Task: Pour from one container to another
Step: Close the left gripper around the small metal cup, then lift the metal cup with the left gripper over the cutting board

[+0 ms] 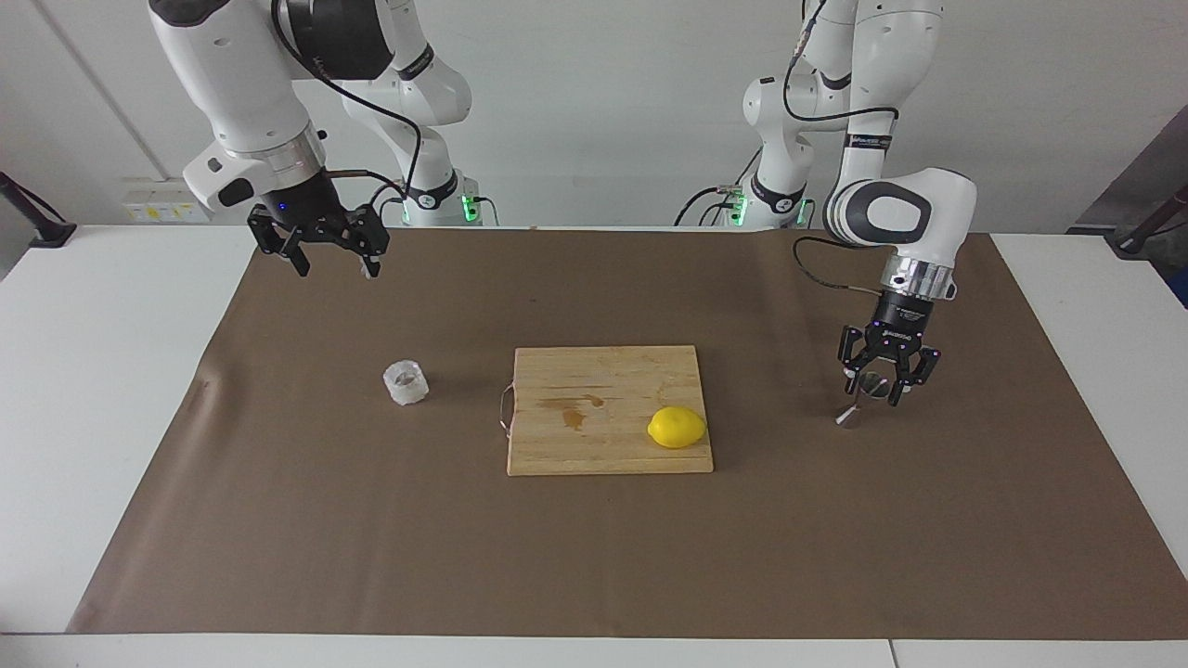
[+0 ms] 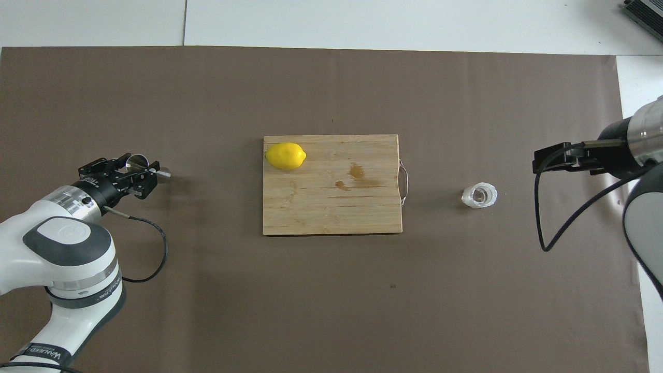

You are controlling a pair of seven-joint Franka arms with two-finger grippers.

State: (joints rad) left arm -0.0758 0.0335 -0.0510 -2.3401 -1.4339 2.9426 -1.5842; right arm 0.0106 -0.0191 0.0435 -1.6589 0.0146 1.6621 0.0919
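Note:
The squat clear cup (image 1: 406, 382) stands on the brown mat toward the right arm's end; it also shows in the overhead view (image 2: 479, 196). The steel jigger (image 1: 861, 394) stands on the mat toward the left arm's end, and shows in the overhead view (image 2: 141, 165). My left gripper (image 1: 875, 388) is low around the jigger's upper cone, a finger on each side, closing; it shows in the overhead view (image 2: 138, 172). My right gripper (image 1: 334, 263) hangs open and empty high over the mat, apart from the cup; its overhead position is (image 2: 550, 159).
A wooden cutting board (image 1: 594, 445) lies in the middle of the mat (image 1: 594, 557), with a yellow lemon (image 1: 677, 427) on its corner toward the left arm. A wire handle sticks out of the board's edge toward the cup.

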